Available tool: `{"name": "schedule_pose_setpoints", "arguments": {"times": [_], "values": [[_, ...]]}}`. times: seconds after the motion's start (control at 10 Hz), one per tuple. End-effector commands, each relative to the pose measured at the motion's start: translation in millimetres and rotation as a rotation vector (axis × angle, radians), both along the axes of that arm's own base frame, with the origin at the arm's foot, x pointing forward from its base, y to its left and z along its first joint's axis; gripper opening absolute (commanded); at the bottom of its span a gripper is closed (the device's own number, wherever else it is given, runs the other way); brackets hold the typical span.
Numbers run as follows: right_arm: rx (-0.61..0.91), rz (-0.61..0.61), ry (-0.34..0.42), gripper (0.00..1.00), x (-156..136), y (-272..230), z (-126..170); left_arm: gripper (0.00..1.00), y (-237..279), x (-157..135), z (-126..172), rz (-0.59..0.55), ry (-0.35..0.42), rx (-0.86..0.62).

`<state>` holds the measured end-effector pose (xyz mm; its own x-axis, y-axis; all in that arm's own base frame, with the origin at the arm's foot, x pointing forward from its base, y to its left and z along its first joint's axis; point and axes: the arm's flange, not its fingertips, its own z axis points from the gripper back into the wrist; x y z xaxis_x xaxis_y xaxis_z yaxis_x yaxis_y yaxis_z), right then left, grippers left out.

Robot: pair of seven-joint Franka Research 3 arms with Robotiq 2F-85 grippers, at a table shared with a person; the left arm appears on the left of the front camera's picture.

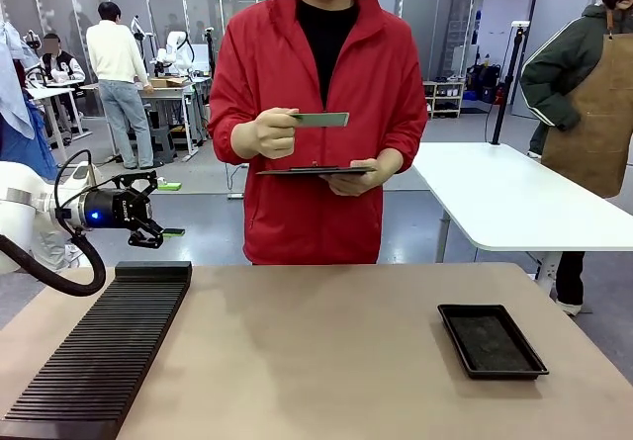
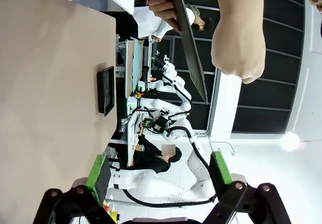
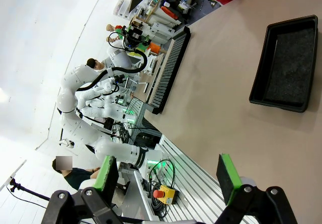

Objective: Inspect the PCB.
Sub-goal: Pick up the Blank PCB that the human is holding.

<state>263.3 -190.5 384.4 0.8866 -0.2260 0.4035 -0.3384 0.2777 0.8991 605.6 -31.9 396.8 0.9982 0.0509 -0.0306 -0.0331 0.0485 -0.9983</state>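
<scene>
The PCB (image 1: 321, 120) is seen almost edge-on (only a thin green strip), so its face cannot be read. The person's hand (image 1: 269, 132) covers one end of it. The dark tablet (image 1: 316, 171) below it is edge-on too. The bottom edge cuts the ribbed black rack (image 1: 99, 351). In the left wrist view the tablet runs past the top edge.

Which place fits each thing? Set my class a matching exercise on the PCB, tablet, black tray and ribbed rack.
1 PCB
2 tablet
3 black tray
4 ribbed rack

A table, robot's right side
B flat on the person's lower hand
C table, robot's left side
D pinched in the person's raised hand

Pairs: 1-D, 2-B, 3-A, 4-C
</scene>
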Motion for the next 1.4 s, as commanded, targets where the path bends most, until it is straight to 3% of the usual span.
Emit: {"name": "schedule_pose_setpoints", "arguments": {"times": [0.0, 0.2, 0.3, 0.6, 0.8, 0.9, 1.1, 1.3], "values": [[0.008, -0.003, -0.014, 1.00, 0, -1, 1, 1.00, -1, 0, 0, -0.003, 0.000, -0.001], [0.008, -0.003, -0.014, 1.00, 0, -1, 1, 1.00, 0, 0, 0, 0.000, 0.000, 0.000], [0.008, -0.003, -0.014, 1.00, 0, -1, 1, 1.00, 7, -13, 16, -0.031, -0.037, -0.028], [0.008, -0.003, -0.014, 1.00, 0, -1, 1, 1.00, 69, -95, 33, -0.048, -0.043, -0.063], [0.008, -0.003, -0.014, 1.00, 0, -1, 1, 1.00, 111, -155, 36, -0.132, -0.099, -0.047], [0.008, -0.003, -0.014, 1.00, 0, -1, 1, 1.00, 140, -185, 35, -0.105, -0.164, -0.049], [0.008, -0.003, -0.014, 1.00, 0, -1, 1, 1.00, 177, -230, 19, -0.066, -0.237, -0.053], [0.008, -0.003, -0.014, 1.00, 0, -1, 1, 1.00, 204, -265, -3, -0.006, -0.251, 0.008]]}}
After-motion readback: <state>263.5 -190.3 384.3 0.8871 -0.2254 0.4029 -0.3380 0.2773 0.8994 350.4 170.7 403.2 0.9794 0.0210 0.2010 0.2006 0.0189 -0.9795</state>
